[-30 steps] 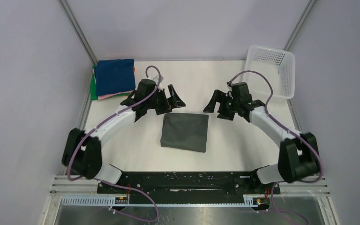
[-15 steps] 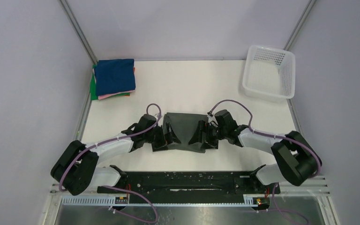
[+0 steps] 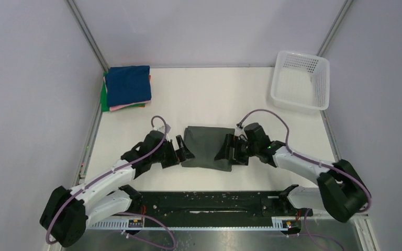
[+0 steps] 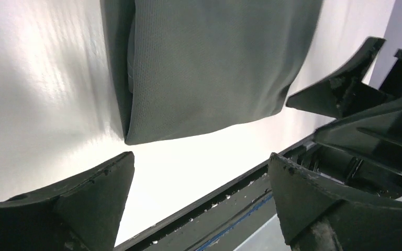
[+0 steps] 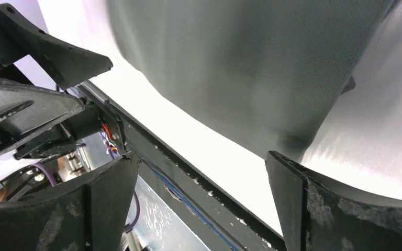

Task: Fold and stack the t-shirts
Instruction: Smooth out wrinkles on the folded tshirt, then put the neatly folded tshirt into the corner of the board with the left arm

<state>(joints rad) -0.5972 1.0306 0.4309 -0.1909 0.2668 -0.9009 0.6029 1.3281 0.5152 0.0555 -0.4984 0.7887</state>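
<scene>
From above, the folded grey shirt (image 3: 207,148) lies flat on the white tabletop (image 3: 214,99), a little toward 6 o'clock from its middle. The left gripper (image 3: 180,152) sits low at the shirt's 9 o'clock edge and the right gripper (image 3: 225,151) at its 3 o'clock edge. A stack of folded shirts (image 3: 128,86), navy on top with pink, orange and green edges showing below, rests at the tabletop's 10 o'clock corner. The white mesh basket (image 3: 299,81) stands at 2 o'clock, its floor in plain sight.

The left wrist camera shows its fingers (image 4: 84,204) spread wide with nothing between them, and the shirt's corner just beyond their tips toward 12 o'clock.

The right wrist camera shows its fingers (image 5: 335,209) equally wide apart and gripping nothing, with the shirt's edge just ahead of them.
</scene>
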